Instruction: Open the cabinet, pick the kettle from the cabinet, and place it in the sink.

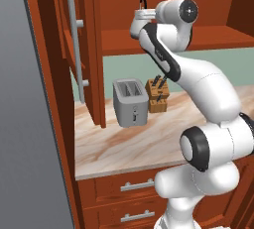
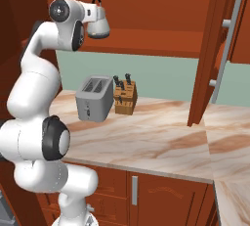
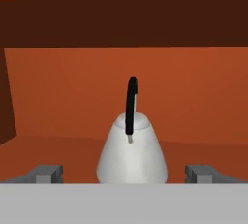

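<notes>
Matt silver-grey metal kettle with black handle; reddish-brown wooden cabinet; smooth marbled stone desk; grey metal toaster.

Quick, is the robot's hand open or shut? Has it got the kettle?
Gripper: open, one finger on each side of the kettle, not holding it yet.

The cabinet is reddish-brown wood with grey bar handles. The kettle is silver-grey with a thin black handle. The tabletop is marbled beige with brown veining. On it, the toaster is plain grey; at its 3 o'clock, the knife block is tan wood with black knife handles. The wall behind is pale green. The drawers are reddish-brown with grey handles.
</notes>
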Robot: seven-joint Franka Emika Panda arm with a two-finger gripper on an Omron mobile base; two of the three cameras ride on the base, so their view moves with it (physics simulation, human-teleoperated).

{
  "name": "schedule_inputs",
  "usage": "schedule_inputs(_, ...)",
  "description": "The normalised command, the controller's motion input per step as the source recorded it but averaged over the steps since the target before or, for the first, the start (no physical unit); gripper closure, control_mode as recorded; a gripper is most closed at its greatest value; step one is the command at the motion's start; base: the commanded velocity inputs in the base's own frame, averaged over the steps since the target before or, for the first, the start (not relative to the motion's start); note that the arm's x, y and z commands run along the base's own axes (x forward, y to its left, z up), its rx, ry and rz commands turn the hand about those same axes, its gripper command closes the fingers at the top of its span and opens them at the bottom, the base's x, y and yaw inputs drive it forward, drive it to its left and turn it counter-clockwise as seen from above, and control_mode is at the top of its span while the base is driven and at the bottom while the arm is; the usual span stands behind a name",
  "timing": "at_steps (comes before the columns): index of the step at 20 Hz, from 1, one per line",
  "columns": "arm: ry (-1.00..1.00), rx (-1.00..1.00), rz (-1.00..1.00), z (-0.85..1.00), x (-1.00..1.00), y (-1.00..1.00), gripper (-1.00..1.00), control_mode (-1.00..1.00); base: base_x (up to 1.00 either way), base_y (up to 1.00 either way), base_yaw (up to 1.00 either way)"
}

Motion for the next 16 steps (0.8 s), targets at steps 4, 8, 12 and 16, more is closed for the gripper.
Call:
schedule_inputs(4,0.00,0.00,0.00,0.00,0.32,0.00,-1.00,-1.00,0.00,0.00,0.00)
schedule_inputs(8,0.00,0.00,0.00,0.00,0.29,0.00,-1.00,-1.00,0.00,0.00,0.00)
schedule_inputs(12,0.00,0.00,0.00,0.00,0.24,0.00,-1.00,-1.00,0.00,0.00,0.00)
schedule_inputs(16,0.00,0.00,0.00,0.00,0.23,0.00,-1.00,-1.00,0.00,0.00,0.00)
